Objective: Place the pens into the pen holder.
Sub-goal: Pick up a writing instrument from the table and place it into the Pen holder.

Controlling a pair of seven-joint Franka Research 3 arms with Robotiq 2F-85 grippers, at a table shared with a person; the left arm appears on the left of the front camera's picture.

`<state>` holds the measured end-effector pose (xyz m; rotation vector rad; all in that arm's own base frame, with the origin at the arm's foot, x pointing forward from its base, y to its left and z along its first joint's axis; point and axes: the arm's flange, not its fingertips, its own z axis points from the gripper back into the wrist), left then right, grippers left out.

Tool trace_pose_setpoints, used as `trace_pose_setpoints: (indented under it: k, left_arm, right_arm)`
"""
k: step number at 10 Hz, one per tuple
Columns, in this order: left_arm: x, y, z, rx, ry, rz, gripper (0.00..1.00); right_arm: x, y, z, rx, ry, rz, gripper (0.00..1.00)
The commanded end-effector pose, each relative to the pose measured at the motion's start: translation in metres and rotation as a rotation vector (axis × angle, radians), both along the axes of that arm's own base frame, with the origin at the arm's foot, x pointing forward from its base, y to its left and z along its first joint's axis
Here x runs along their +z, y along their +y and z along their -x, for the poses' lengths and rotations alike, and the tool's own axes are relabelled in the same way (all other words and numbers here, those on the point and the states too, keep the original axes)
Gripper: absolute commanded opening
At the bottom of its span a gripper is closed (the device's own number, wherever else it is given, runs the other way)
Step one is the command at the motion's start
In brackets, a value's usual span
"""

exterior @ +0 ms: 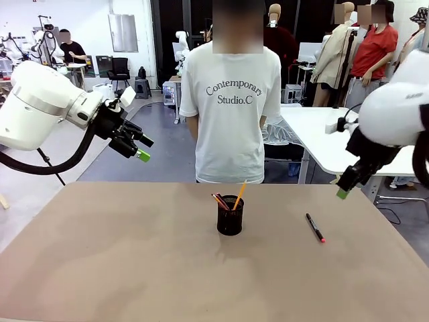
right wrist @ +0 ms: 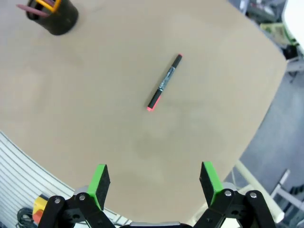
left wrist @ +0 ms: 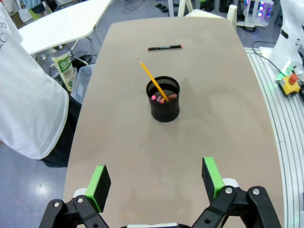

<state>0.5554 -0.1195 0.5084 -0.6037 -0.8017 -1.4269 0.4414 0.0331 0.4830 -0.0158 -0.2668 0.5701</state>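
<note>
The black marker (exterior: 315, 228) is the one pen not yet in the pen holder (exterior: 230, 216). It lies flat on the counter (exterior: 134, 255), at about 3 o'clock from the pen holder in the front view and well apart from it. The yellow pencil (exterior: 239, 195) and the reddish-brown pencil (exterior: 219, 200) stand tilted inside the pen holder at the middle of the counter, their tops above the rim.

The right jaws hang above the counter's right edge, wide open and holding nothing, green pads (right wrist: 99, 183) well apart. In the right wrist view the marker (right wrist: 164, 82) lies at 12 o'clock from them, roughly centred between the pads but far below, not touching. Its long axis there runs from about 1 o'clock to 7 o'clock, so the jaws look to need some turn of the wrist to close across the barrel rather than along it. In the front view the red end points toward the robot.

The left jaws are also wide open and empty, raised high at the left. From them the pen holder (left wrist: 164, 102) is at 12 o'clock and the marker (left wrist: 165, 47) beyond it, so the right arm is clearly nearer.

A person (exterior: 230, 121) stands at the far side.
</note>
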Motion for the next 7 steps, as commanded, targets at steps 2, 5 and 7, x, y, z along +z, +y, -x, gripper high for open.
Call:
trace_pose_setpoints:
  k: [2,5,7]
  left_arm:
    - [0.001,0.001,0.0,0.001,0.0,0.0,1.0]
    - [0.001,0.001,0.0,0.001,0.0,0.0,1.0]
    - [0.001,0.001,0.0,0.001,0.0,0.0,1.0]
  right_arm:
    - [-0.032,0.019,-0.039,-0.166,-0.039,0.003,1.0]
    - [-0.079,0.03,-0.079,-0.282,-0.074,0.049,1.0]
    - [-0.097,0.034,-0.1,-0.371,-0.038,0.004,1.0]
